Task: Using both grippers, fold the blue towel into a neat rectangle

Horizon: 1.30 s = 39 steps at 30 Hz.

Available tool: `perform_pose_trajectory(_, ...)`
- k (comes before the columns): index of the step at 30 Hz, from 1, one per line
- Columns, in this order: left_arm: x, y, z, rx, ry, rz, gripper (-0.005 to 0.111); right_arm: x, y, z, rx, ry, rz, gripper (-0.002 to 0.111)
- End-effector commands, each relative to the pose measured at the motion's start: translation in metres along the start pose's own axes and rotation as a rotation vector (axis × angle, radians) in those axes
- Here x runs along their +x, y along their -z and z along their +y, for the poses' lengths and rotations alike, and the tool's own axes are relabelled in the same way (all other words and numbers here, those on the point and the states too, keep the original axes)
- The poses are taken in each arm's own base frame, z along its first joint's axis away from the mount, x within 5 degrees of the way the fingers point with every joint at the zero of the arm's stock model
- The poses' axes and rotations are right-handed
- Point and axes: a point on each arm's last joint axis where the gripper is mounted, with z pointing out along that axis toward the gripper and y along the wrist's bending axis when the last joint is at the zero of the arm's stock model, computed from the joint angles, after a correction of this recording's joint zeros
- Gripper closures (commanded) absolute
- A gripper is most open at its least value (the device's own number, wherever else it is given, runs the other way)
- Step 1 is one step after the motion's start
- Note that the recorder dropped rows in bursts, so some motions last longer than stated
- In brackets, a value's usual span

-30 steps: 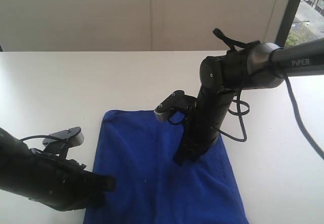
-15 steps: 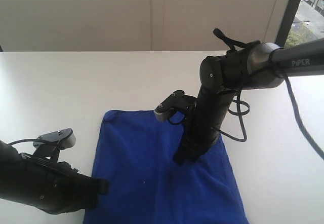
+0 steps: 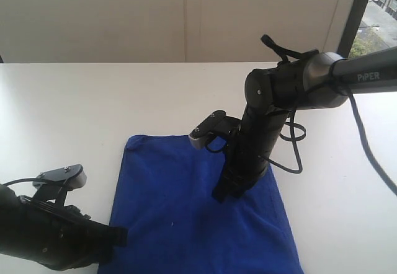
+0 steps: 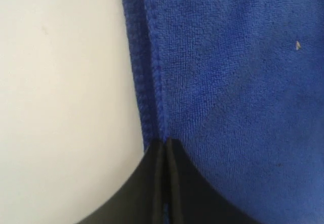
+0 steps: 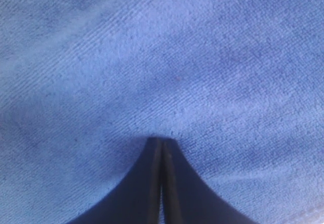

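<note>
The blue towel (image 3: 198, 206) is spread flat on the white table (image 3: 93, 100), and both grippers are met by it. The left gripper (image 3: 118, 235) is held low at the towel's long hemmed edge, near one corner, with the cloth stretching ahead of its tips and off to one side, and bare table on the other side. In the left wrist view its fingers (image 4: 152, 183) are seen pressed together on the stitched hem, with a sliver of blue caught between them. The right gripper (image 3: 224, 193) is pointed steeply down onto the middle of the towel, well apart from the left one. Its fingers (image 5: 177, 183) are closed tight, their tips are set against the terry surface, and cloth is seen all around them.
</note>
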Motion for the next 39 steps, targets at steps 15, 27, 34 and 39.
perform_pose_trajectory(15,0.004,0.000,0.002,-0.013,-0.045,0.011,0.060,0.003,-0.008,0.000,-0.017,-0.006,0.022,0.108)
perform_pose_trajectory(27,-0.004,0.042,-0.014,0.076,-0.131,-0.162,0.060,0.003,-0.008,0.000,-0.017,-0.006,0.022,0.108)
perform_pose_trajectory(34,0.006,0.044,-0.023,0.171,-0.147,-0.060,0.073,0.003,-0.008,0.000,-0.017,-0.006,0.022,0.108)
perform_pose_trajectory(39,0.010,0.040,-0.023,0.192,-0.188,-0.006,0.102,0.003,-0.008,0.000,-0.018,-0.006,0.024,0.108)
